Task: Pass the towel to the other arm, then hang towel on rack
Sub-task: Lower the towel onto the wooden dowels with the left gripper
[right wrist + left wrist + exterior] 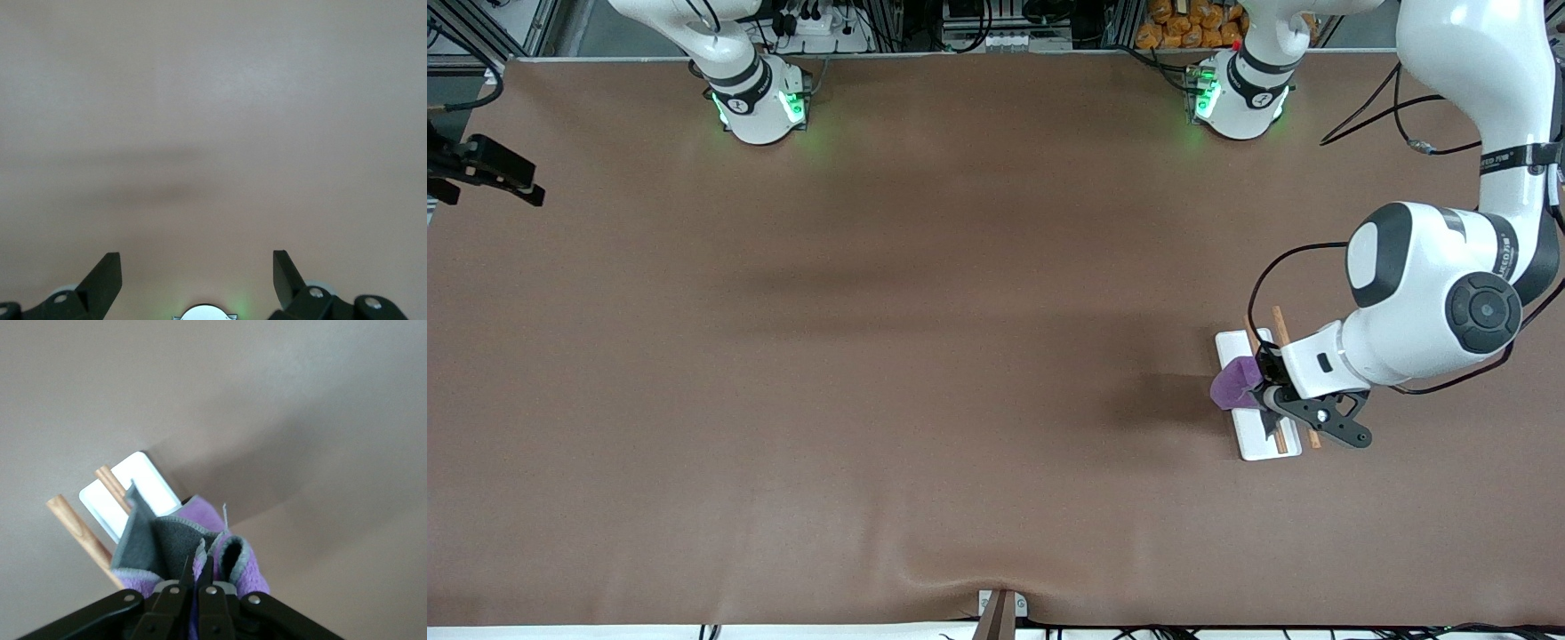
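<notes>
With the left hand (197, 577) clenched on a bunched fold of the towel (1234, 382) over the rack (1232, 342) near the table's left-arm end, and the right hand (197, 277) released and waiting, we judged the cloth light, limp, best pinched at an edge.

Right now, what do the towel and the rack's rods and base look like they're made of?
The towel: soft fleece-like fabric, fuzzy purple face, grey underside, folding limply in the left gripper.
The rods: probably wood, matte tan with faint grain.
The base: smooth white, likely plastic, though painted material can't be ruled out.
</notes>
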Controlling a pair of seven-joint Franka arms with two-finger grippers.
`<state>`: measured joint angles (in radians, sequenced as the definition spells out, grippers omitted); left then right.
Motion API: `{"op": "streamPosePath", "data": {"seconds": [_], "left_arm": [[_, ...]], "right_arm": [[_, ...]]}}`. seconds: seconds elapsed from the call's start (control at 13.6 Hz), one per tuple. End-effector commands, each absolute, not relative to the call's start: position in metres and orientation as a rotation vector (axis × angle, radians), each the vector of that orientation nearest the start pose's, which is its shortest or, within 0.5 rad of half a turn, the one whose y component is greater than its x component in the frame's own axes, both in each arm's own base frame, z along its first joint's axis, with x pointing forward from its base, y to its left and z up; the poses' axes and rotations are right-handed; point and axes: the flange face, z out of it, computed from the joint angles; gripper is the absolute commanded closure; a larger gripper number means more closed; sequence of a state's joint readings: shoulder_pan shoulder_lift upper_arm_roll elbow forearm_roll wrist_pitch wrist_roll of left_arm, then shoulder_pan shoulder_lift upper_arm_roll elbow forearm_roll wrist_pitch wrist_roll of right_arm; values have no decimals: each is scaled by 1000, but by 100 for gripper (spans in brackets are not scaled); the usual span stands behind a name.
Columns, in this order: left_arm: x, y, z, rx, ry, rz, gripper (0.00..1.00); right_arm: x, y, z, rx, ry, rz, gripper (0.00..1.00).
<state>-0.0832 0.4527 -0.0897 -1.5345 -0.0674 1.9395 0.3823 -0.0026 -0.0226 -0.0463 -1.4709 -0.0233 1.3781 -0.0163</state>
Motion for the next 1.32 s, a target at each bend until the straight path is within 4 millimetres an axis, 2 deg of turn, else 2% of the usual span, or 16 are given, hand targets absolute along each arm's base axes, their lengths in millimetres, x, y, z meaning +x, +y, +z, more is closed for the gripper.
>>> {"op": "streamPosePath", "data": {"seconds": [0.0, 0.07, 0.22, 0.51, 0.73, 1.25], "left_arm": [[665, -103, 386, -3111, 936, 79, 100], [663, -102, 385, -3106, 955, 85, 100], [663, -85, 382, -3103, 976, 94, 100], [661, -57, 378, -3117, 1064, 107, 100], [659, -28, 371, -3173, 1126, 100, 100], [656, 16, 365, -3240, 1159, 73, 100]], "right_arm": [[521, -38, 667, -3156, 114, 103, 0], [524, -41, 667, -3155, 121, 103, 0], [525, -40, 673, -3161, 121, 91, 0], [528, -36, 668, -3158, 103, 105, 0], [529, -32, 667, -3158, 90, 105, 0], [529, -33, 667, -3158, 93, 113, 0]]}}
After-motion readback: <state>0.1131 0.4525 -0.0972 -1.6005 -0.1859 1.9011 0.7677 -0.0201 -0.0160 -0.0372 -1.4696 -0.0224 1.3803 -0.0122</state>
